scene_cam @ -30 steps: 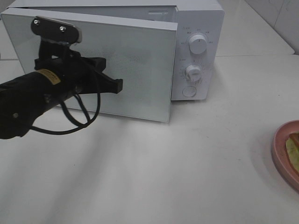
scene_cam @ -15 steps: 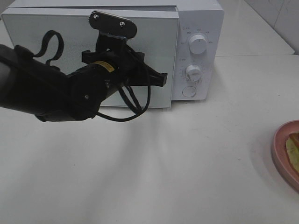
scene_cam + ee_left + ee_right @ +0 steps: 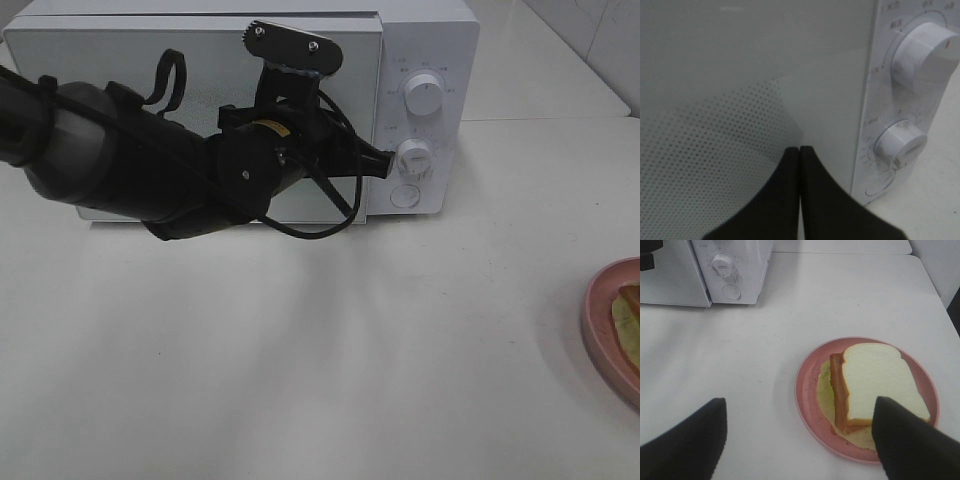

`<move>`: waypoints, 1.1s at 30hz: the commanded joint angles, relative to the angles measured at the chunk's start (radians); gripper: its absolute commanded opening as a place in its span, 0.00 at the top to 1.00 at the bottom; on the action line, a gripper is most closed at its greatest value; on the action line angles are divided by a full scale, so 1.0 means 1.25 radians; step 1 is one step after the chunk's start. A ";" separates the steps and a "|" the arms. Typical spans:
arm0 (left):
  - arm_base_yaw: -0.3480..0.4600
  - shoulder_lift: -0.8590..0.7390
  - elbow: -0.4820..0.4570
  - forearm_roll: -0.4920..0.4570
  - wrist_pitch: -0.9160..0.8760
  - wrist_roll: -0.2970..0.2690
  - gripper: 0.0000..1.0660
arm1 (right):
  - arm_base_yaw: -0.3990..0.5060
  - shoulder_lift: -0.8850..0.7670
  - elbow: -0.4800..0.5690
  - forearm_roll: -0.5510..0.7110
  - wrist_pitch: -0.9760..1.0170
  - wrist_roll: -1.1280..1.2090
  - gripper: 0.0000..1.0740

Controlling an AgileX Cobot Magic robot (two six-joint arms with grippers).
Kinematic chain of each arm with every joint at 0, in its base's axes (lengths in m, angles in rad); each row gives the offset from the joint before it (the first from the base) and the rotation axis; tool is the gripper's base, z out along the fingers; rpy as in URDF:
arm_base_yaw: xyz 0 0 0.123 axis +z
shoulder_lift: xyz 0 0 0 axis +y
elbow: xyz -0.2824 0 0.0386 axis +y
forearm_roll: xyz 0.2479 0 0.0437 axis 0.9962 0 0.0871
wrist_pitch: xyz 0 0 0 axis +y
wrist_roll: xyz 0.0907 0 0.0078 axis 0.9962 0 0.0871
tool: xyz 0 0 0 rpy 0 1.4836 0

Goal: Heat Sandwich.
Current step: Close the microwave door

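Microwave (image 3: 420,110) door (image 3: 200,60) almost flush against oven front. Left gripper (image 3: 799,150), fingers pressed together, tips against door's right edge near lower knob (image 3: 900,142). Sandwich (image 3: 875,390) on pink plate (image 3: 807,390), near right, outside oven. Right gripper (image 3: 800,435) spread above plate. Judged next: push door fully shut, leave sandwich on plate.

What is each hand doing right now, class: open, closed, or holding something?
Left hand: closed, empty, tips against the microwave door.
Right hand: open, empty, above the plate with the sandwich.
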 commanded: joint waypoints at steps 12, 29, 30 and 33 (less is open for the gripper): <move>0.086 0.022 -0.079 -0.073 0.011 0.035 1.00 | -0.007 -0.022 0.002 0.000 -0.013 -0.006 0.29; 0.062 -0.050 -0.065 -0.064 0.241 0.037 1.00 | -0.007 -0.022 0.002 0.000 -0.013 -0.006 0.29; 0.062 -0.050 -0.065 -0.064 0.241 0.037 1.00 | -0.007 -0.022 0.002 0.000 -0.013 -0.006 0.29; 0.062 -0.083 -0.056 -0.036 0.366 0.039 1.00 | -0.007 -0.022 0.002 0.000 -0.013 -0.006 0.29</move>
